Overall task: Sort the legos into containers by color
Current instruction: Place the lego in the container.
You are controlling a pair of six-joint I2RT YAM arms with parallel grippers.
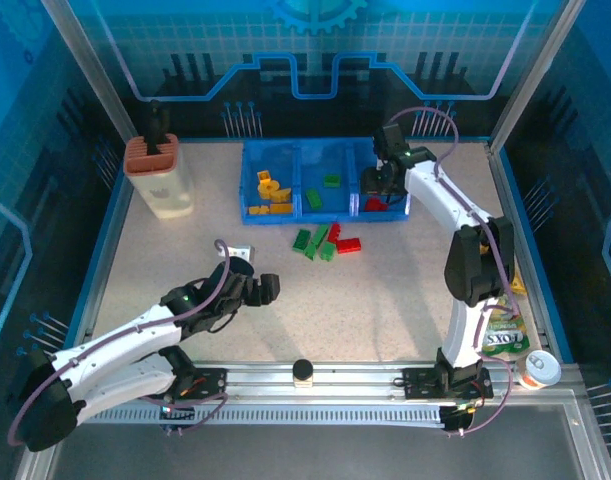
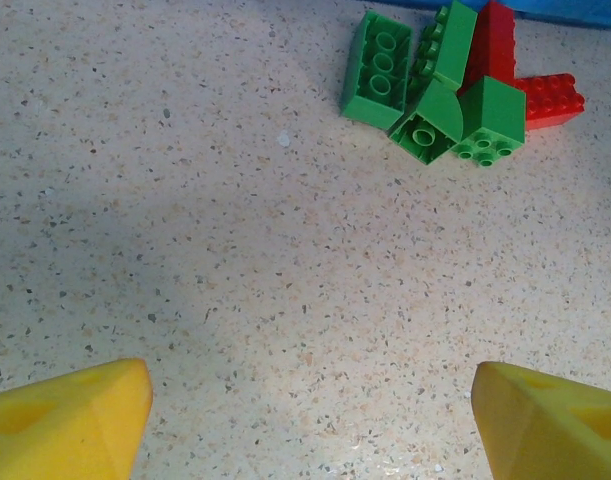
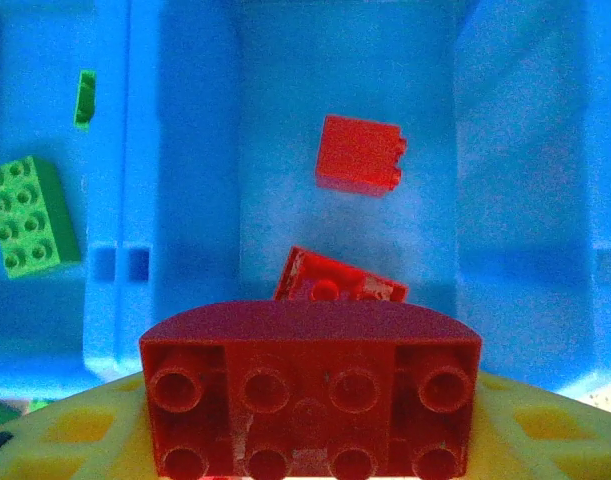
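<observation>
The right gripper [image 1: 383, 182] hangs directly above the right-hand compartment [image 3: 345, 90] of the blue bin [image 1: 303, 212]. Its jaws are closed on a red brick [image 3: 310, 395] with a rounded top. The brick sits crosswise between the yellow finger pads [image 3: 65, 435], studs toward the wrist camera. It looks held high over that compartment so it can be let go to fall among its own color. Two red bricks [image 3: 360, 155] already lie on the floor below it.

In the bin's middle compartment, just across the dividing wall, is a green brick [image 3: 30, 215]. The bin's left compartment holds yellow bricks [image 1: 272, 192]. So the colors run yellow, green and red across the bin.

The left gripper [image 2: 310, 420] is well in front of the bin, low over the bare table [image 2: 235, 280]. Its jaws are spread wide with nothing between them. It points toward a loose pile [image 2: 445, 90] of green and red bricks lying on the table just in front of the bin's near wall. These bricks are jumbled against one another and not yet sorted. The wide opening probably readies it to straddle one of them.

A fair share of the sorting appears done, with this pile left to clear.
</observation>
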